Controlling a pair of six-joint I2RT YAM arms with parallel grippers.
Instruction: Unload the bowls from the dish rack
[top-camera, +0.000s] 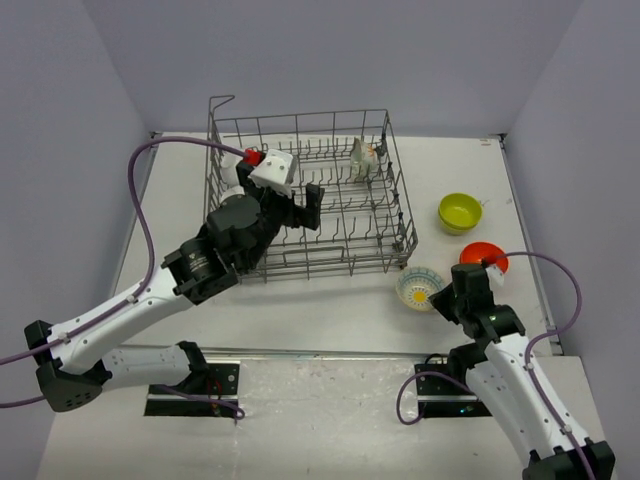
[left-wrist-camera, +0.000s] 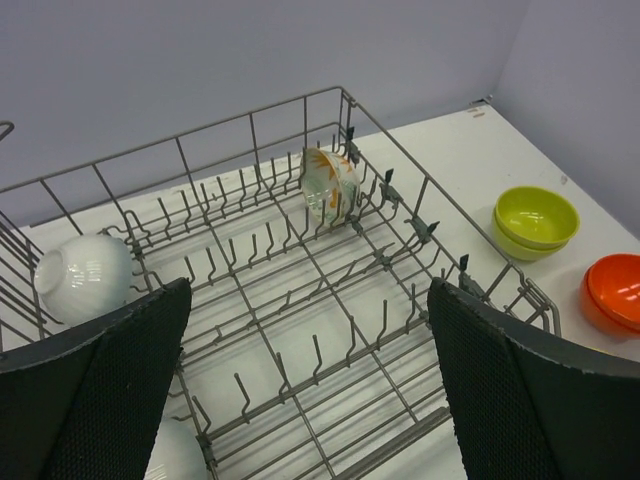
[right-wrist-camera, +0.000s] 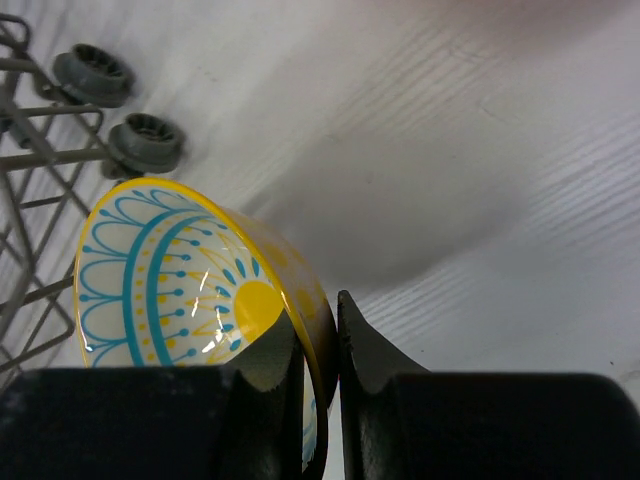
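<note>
Right wrist, floral bowl (right-wrist-camera: 170, 285) rim pinched betw right tool (right-wrist-camera: 320, 340) fingers

Your left gripper (left-wrist-camera: 308, 300) hangs over dish rack (left-wrist-camera: 300, 330), jaws spread wide. Black textured pads (left-wrist-camera: 115, 390) fill both lower corners.

- Floral bowl (left-wrist-camera: 328, 185) stands on edge among tines, far right part of rack.
- White bowl (left-wrist-camera: 85, 278) tipped on its side at rack's left, just above your left pad.
- Bit of another white bowl (left-wrist-camera: 178, 455) shows at bottom edge.
- Yellow-green bowls (left-wrist-camera: 537, 220) stacked on table (left-wrist-camera: 460, 160), right of rack.
- Orange bowl (left-wrist-camera: 615, 290) nearer, cut by frame edge.
</note>
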